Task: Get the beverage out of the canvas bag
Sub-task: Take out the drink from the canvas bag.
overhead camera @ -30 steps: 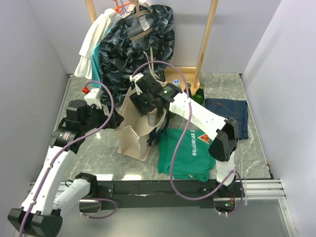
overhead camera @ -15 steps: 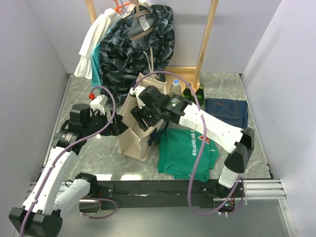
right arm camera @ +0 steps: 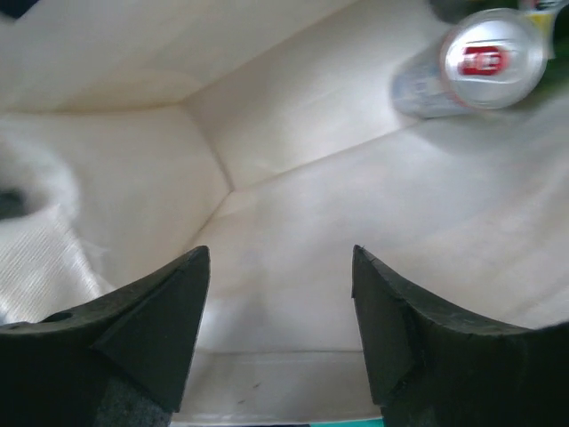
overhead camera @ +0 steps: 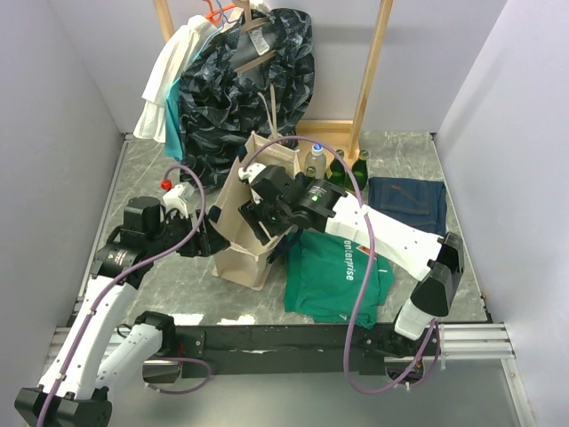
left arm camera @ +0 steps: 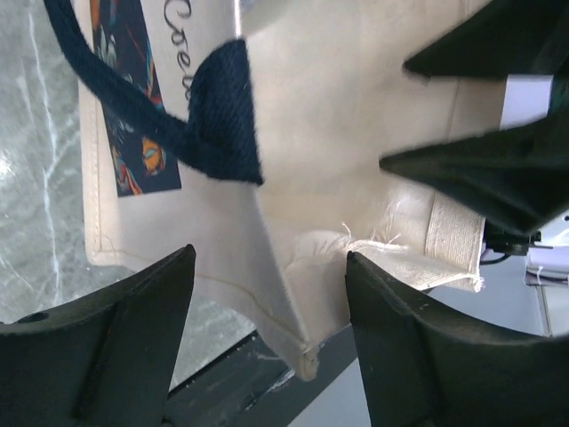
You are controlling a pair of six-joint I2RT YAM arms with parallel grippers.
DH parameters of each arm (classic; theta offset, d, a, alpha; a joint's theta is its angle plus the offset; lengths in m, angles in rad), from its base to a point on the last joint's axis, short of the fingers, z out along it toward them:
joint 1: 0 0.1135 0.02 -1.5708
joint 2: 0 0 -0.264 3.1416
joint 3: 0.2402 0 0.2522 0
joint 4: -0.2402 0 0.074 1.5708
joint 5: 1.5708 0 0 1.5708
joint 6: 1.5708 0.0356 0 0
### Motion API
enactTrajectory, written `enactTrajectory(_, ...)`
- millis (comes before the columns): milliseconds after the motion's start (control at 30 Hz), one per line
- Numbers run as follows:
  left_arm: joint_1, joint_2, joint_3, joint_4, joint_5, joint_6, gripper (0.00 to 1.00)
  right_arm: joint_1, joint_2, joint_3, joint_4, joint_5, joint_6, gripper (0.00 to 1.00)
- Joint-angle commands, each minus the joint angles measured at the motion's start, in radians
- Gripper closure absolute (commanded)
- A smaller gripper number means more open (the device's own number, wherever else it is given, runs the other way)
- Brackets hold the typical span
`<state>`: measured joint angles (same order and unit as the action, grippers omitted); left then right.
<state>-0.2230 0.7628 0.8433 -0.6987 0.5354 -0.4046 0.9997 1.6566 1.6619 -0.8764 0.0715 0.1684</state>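
Observation:
The cream canvas bag (overhead camera: 233,233) with navy straps stands left of centre. My right gripper (overhead camera: 260,221) reaches into its mouth, open and empty. In the right wrist view it (right arm camera: 280,253) faces the bag's pale inner walls, and the beverage, a silver can with a red logo on top (right arm camera: 484,60), sits at the upper right, apart from the fingers. My left gripper (overhead camera: 210,242) is at the bag's left side. In the left wrist view it (left arm camera: 269,258) is open, with a top corner of the bag (left arm camera: 311,294) between its fingers.
A clear bottle (overhead camera: 315,158) and two green bottles (overhead camera: 338,167) stand behind the bag. A green T-shirt (overhead camera: 338,271) and navy jeans (overhead camera: 407,200) lie to the right. A wooden rack (overhead camera: 373,71) holds a dark patterned garment (overhead camera: 244,80) and a white one (overhead camera: 169,84).
My right gripper has moved sideways in the bag's mouth. My left gripper has moved in against the bag's left side. The bag's mouth has widened.

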Motion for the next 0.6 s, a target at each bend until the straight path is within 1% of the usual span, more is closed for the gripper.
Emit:
enactTrajectory(0, -0.004, -0.010, -0.016, -0.044, 0.043, 0.027, 0.27, -0.003, -0.041, 0.010, 0.060, 0.184, 0.051, 0.25)
enactTrajectory(167, -0.004, -0.014, -0.030, -0.045, 0.040, 0.032, 0.28, -0.055, -0.008, 0.042, 0.120, 0.166, 0.066, 0.19)
enactTrajectory(400, -0.003, -0.017, -0.032, -0.047, 0.043, 0.039, 0.29, -0.116, 0.109, 0.143, 0.112, 0.143, 0.052, 0.19)
enactTrajectory(567, -0.004, -0.023, -0.032, -0.050, 0.041, 0.041, 0.29, -0.145, 0.166, 0.211, 0.102, 0.093, 0.052, 0.19)
